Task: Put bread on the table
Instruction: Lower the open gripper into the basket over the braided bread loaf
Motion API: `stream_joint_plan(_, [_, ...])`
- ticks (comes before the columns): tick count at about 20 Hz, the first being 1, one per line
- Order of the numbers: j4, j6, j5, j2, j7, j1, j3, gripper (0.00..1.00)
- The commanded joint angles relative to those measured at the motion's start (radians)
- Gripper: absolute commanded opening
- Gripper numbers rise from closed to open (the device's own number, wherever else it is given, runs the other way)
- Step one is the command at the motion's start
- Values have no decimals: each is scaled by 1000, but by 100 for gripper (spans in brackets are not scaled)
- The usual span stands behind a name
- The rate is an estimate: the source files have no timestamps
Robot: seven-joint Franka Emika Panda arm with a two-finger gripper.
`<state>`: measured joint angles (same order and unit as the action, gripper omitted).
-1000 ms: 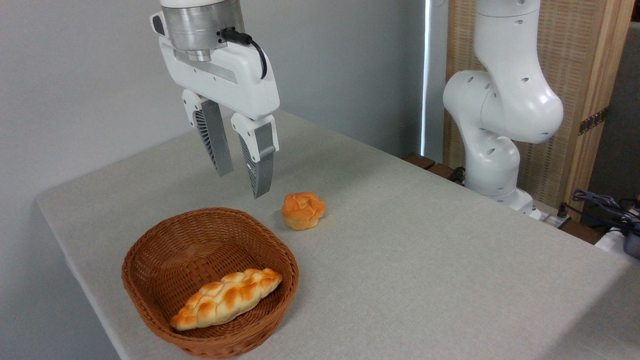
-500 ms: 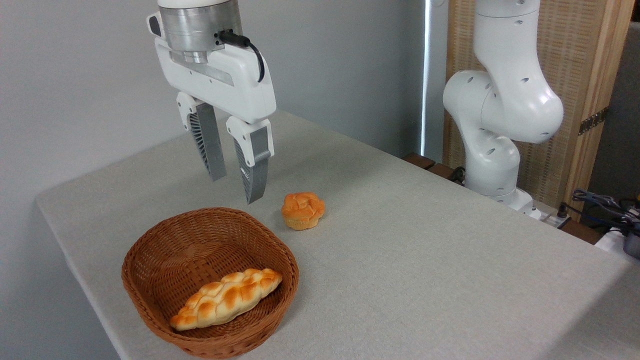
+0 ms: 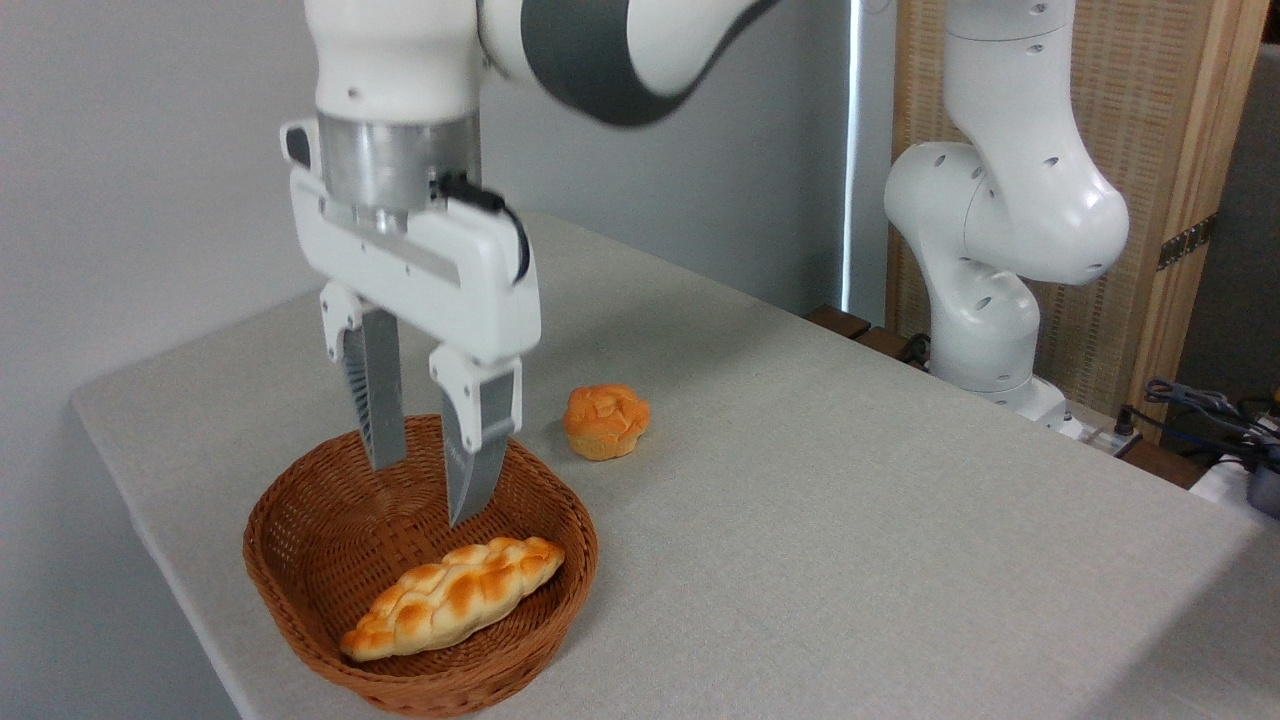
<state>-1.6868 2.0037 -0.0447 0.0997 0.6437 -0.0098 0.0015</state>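
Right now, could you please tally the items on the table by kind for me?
Braided loaf: 1, the bread, lying inside the basket.
Round bun: 1, the bun, on the table.
Wicker basket: 1, the basket.
Total: 3

no text, label, brand, number or sign can be read anywhere in the view; the white casings of the arm show no legible marking.
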Motion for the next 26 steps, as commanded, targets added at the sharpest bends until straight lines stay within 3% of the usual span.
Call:
stream_joint_plan(1, [-89, 102, -7, -9, 19, -2, 5, 100])
stream_joint_plan(26, [-140, 107, -18, 104, 17, -13, -54, 100])
